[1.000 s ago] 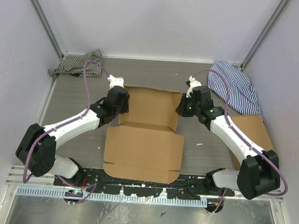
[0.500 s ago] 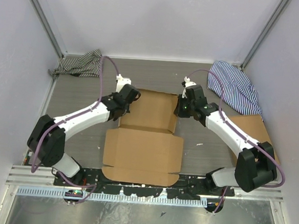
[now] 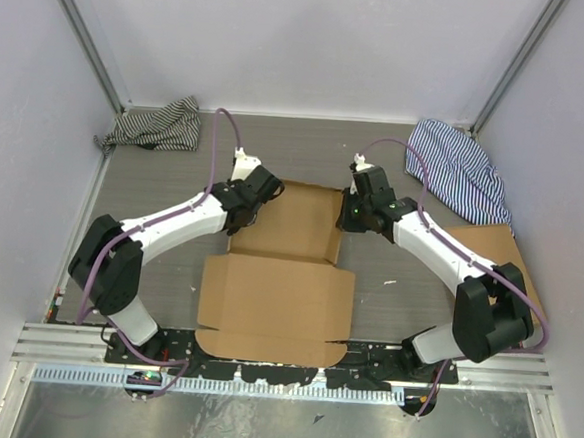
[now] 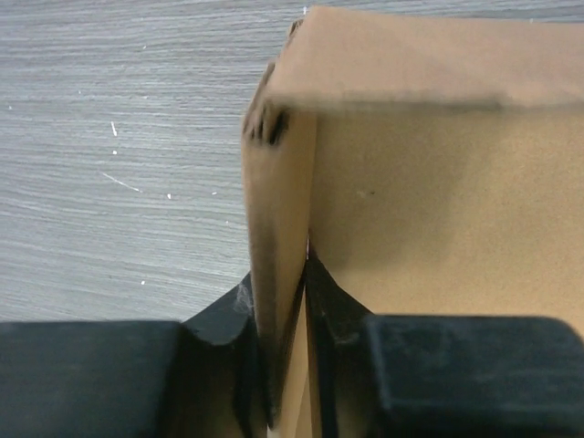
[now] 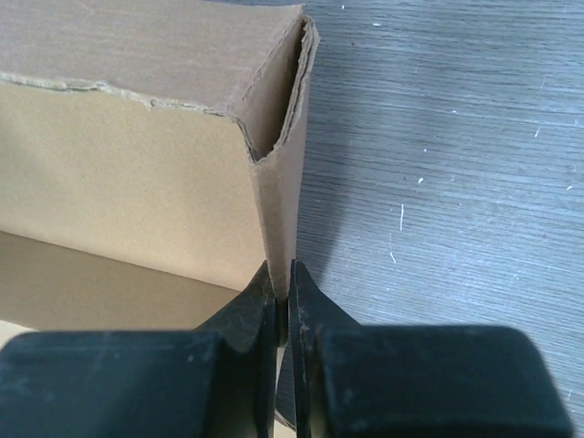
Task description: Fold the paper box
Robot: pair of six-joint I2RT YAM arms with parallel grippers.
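The paper box (image 3: 276, 298) lies mid-table as brown cardboard, its near panel flat and its far half partly raised into walls. My left gripper (image 3: 242, 212) is at the far half's left side wall. In the left wrist view the gripper (image 4: 292, 365) is shut on that upright wall (image 4: 278, 237), next to the far wall (image 4: 438, 182). My right gripper (image 3: 348, 221) is at the right side wall. The right wrist view shows the gripper (image 5: 283, 301) shut on the thin edge of that wall (image 5: 278, 210), where it meets the far corner.
A black-and-white striped cloth (image 3: 153, 124) lies at the back left. A blue striped cloth (image 3: 461, 171) lies at the back right. Another brown cardboard piece (image 3: 495, 253) sits by the right wall under the right arm. Enclosure walls stand close on both sides.
Both grippers have moved only a little. The side walls now stand more upright. The left gripper closed on its wall; the right stayed shut.
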